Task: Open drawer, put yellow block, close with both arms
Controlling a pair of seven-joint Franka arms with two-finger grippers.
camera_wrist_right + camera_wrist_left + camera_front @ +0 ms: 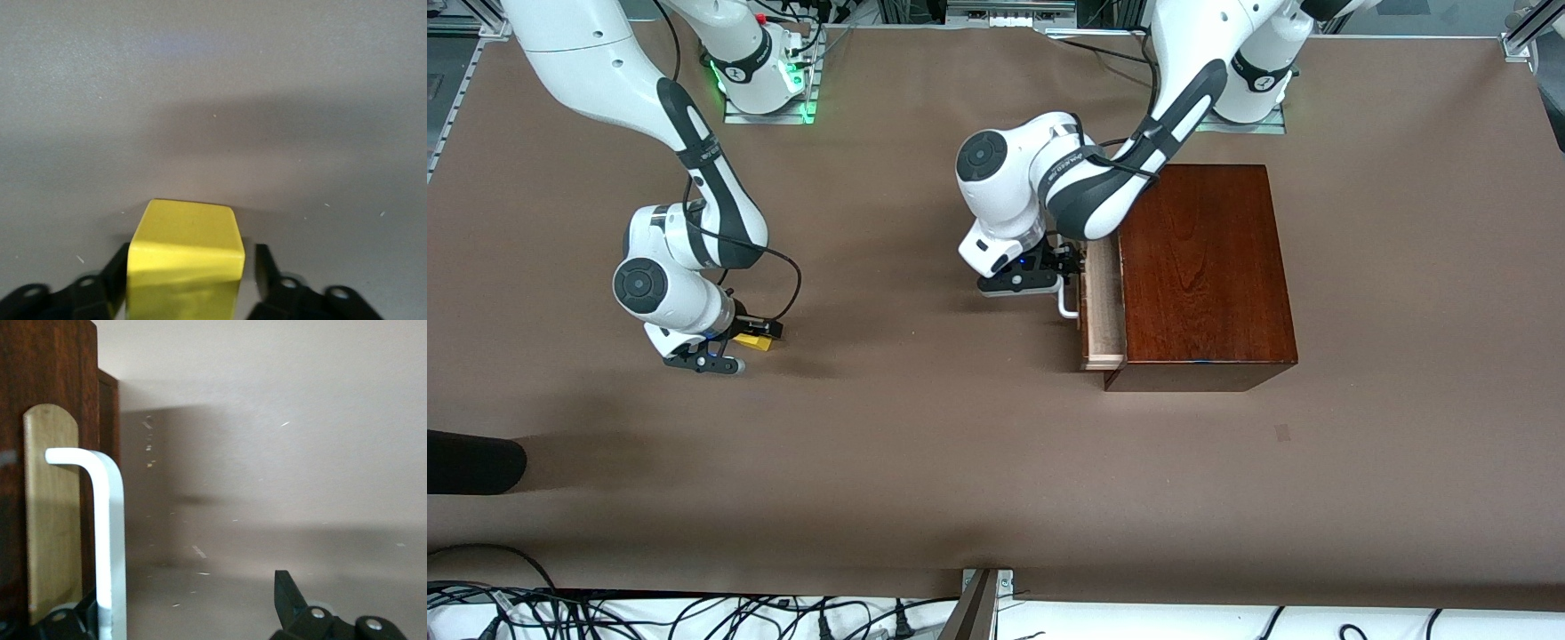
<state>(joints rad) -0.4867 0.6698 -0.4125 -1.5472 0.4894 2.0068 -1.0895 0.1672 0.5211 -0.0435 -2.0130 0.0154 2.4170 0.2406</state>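
Left gripper (1069,263) spread wide around the white handle (107,540), drawer (1103,307) only cracked open from the box (1200,267). Could slip off if pulled before closing. Right gripper (758,341) open, straddling the yellow block (187,257), not squeezing yet; could nudge it away. Cube-ish, no real long axis.

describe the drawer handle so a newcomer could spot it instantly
Find the dark reddish-brown wooden box toward the left arm's end of the table. Its drawer is slid partly out, facing the right arm's end. The handle is the white bar on that front, straddled by the left gripper.
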